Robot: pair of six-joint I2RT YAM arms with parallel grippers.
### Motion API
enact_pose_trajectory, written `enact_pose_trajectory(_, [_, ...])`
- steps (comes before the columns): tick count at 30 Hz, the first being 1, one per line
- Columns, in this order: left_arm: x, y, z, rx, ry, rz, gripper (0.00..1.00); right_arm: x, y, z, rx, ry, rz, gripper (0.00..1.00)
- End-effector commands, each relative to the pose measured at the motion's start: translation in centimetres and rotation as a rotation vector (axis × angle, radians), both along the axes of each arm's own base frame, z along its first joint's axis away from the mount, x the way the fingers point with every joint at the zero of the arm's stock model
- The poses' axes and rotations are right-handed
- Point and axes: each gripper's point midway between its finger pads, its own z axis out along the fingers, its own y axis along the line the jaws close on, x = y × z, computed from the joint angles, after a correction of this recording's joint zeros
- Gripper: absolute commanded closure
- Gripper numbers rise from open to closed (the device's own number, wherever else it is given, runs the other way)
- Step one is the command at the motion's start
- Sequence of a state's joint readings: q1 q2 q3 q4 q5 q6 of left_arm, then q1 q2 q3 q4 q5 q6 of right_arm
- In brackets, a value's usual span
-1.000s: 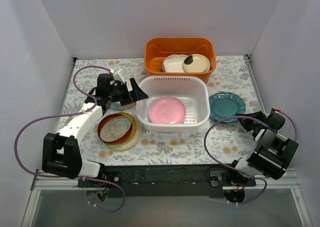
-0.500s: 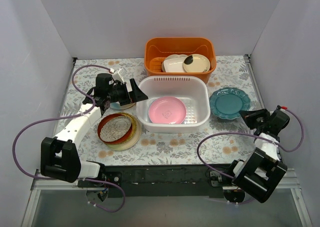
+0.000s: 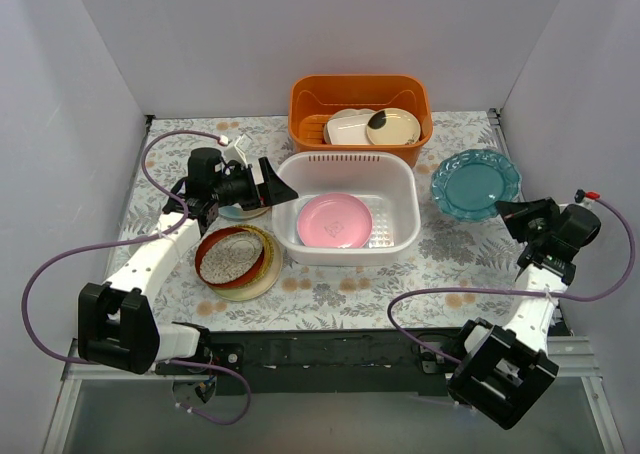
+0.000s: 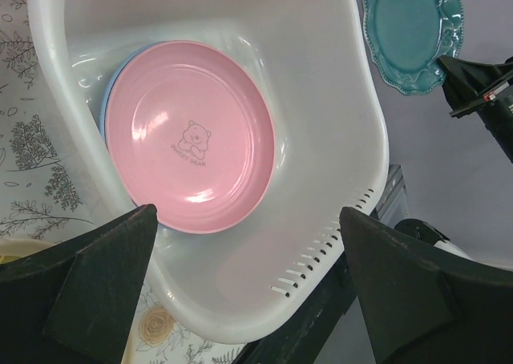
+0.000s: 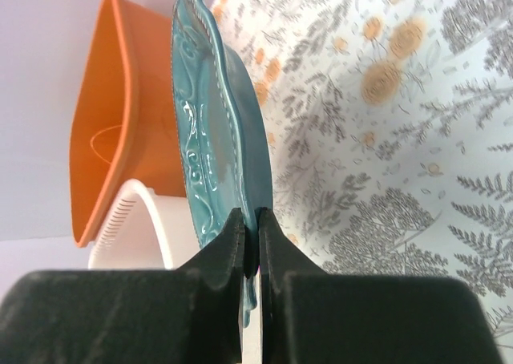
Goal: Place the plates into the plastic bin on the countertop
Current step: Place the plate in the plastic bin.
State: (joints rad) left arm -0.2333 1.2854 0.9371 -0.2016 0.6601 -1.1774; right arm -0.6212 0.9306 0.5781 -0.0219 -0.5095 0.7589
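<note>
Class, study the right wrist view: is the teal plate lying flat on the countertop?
No, the right hand pinches the rim of the teal plate, holding it raised clear of the countertop.

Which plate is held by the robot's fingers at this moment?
The teal plate with the scalloped rim: the right arm's fingers pinch its edge. The pink plate lies in the white bin, and the red-rimmed one lies left of the bin.

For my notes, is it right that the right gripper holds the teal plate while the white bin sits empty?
Not empty: the left wrist view shows a pink plate in the white bin. The right gripper does hold the teal plate.
</note>
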Motion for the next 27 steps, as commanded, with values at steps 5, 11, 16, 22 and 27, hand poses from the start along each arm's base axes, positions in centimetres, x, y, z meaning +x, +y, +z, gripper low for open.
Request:
enact_pose_trajectory(5, [-0.3, -0.4, 1.2, -0.026, -0.037, -0.021, 0.02, 1.3, 1.1, 9.5, -0.074, -0.273, 0.098, 0.99])
enact_pose_trajectory(11, [-0.2, -0.5, 0.8, -0.034, -0.022, -0.027, 0.02, 1.5, 1.7, 10.5, -0.088, -0.286, 0.147, 0.99])
enact_pose_trajectory(16, [-0.1, -0.6, 0.6, -0.038, -0.015, -0.028, 0.02, 1.7, 2.8, 11.8, -0.107, -0.315, 0.199, 0.99])
enact_pose_trajectory(22, [-0.1, -0.7, 0.5, -0.046, -0.010, -0.032, 0.02, 2.3, 6.3, 12.5, -0.108, -0.316, 0.319, 0.99])
enact_pose_trajectory(27, [-0.1, -0.8, 0.3, -0.047, -0.007, -0.035, 0.02, 3.2, 10.4, 12.6, -0.113, -0.307, 0.437, 0.99])
